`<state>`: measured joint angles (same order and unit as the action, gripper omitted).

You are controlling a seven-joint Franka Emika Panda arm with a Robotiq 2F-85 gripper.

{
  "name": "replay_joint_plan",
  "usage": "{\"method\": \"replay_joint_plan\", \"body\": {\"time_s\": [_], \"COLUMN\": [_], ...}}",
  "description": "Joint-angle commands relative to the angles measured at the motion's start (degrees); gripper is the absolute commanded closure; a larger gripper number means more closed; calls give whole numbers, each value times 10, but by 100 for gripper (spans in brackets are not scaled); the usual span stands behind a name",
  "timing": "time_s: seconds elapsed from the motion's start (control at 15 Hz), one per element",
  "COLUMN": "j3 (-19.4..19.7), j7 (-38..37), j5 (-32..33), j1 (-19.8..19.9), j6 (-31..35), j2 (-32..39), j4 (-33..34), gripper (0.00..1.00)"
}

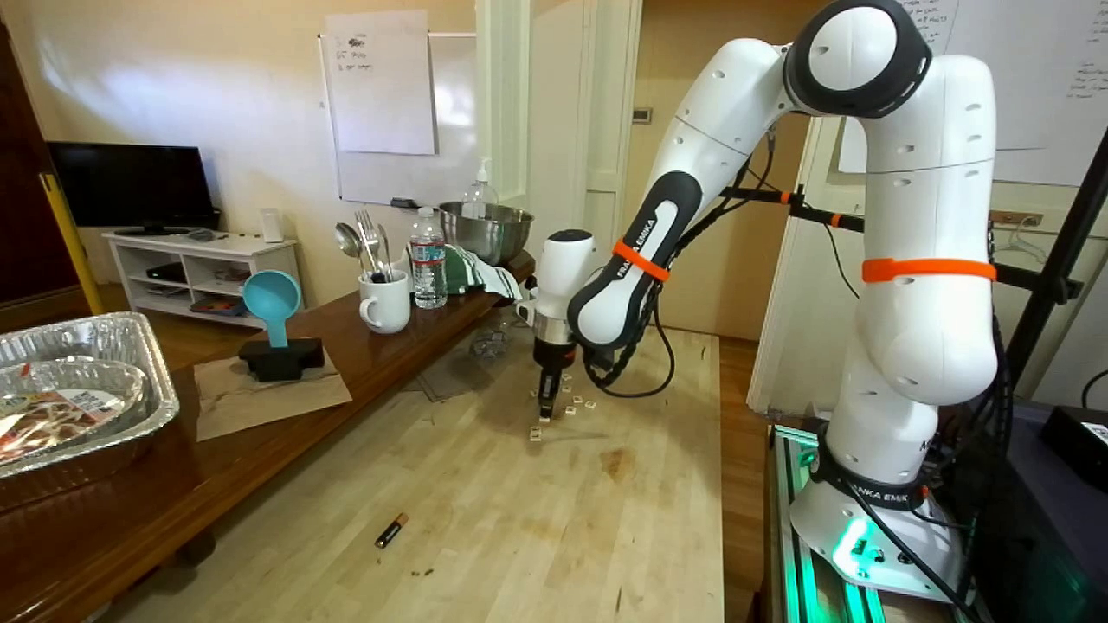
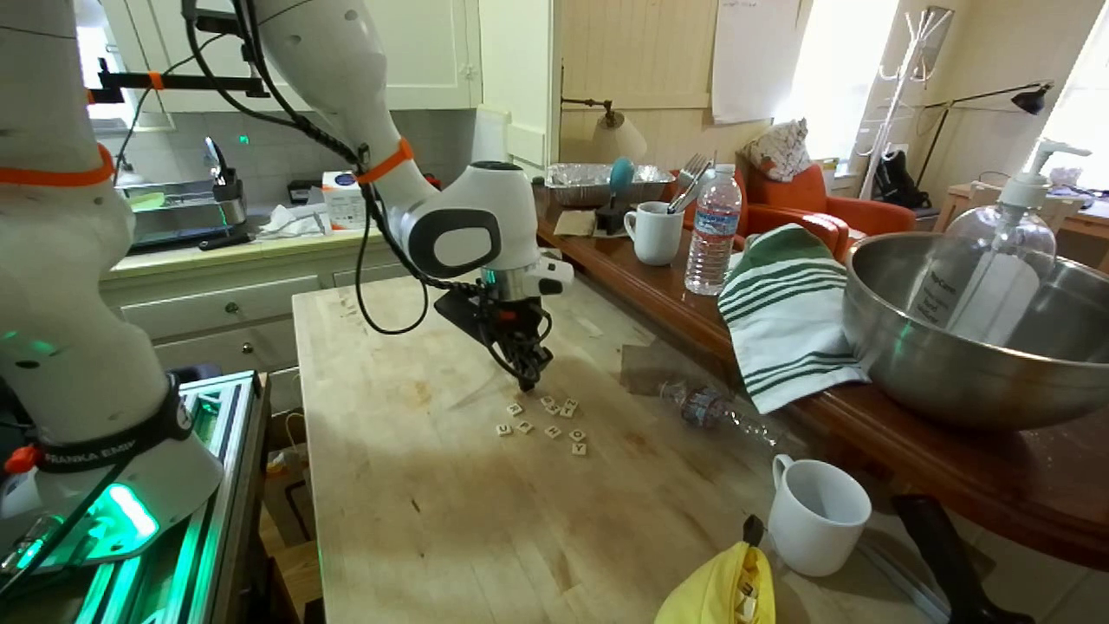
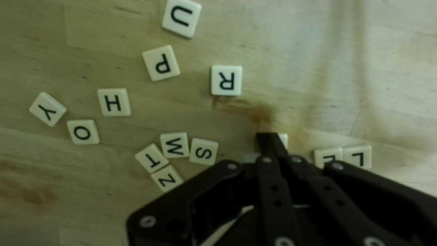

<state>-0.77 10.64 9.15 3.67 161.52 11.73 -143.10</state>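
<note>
Desk (image 2: 416, 503): gripper (image 3: 270, 137) low between the long edges, away from corners — jaws together. Partly hidden tile (image 3: 283, 140) at its tip, loose letter tiles (image 3: 203, 151) around. Step, judged: tile contact — next move calls for light, level pressure.

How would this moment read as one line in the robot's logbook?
gripper: shut, low over wooden tabletop | nearest: partly hidden tile, contact unclear | around: S tile, R tile, L tile, lying face up
</note>
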Motion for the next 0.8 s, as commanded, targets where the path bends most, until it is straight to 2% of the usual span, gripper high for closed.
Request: {"method": "replay_joint_plan", "body": {"time_s": [0.0, 0.73], "j3": [-4, -12], "j7": [14, 18], "j5": [-12, -13], "j1": [-6, -11], "j6": [9, 11], "j2": [23, 28], "j4": [5, 12], "gripper": [100, 100]}}
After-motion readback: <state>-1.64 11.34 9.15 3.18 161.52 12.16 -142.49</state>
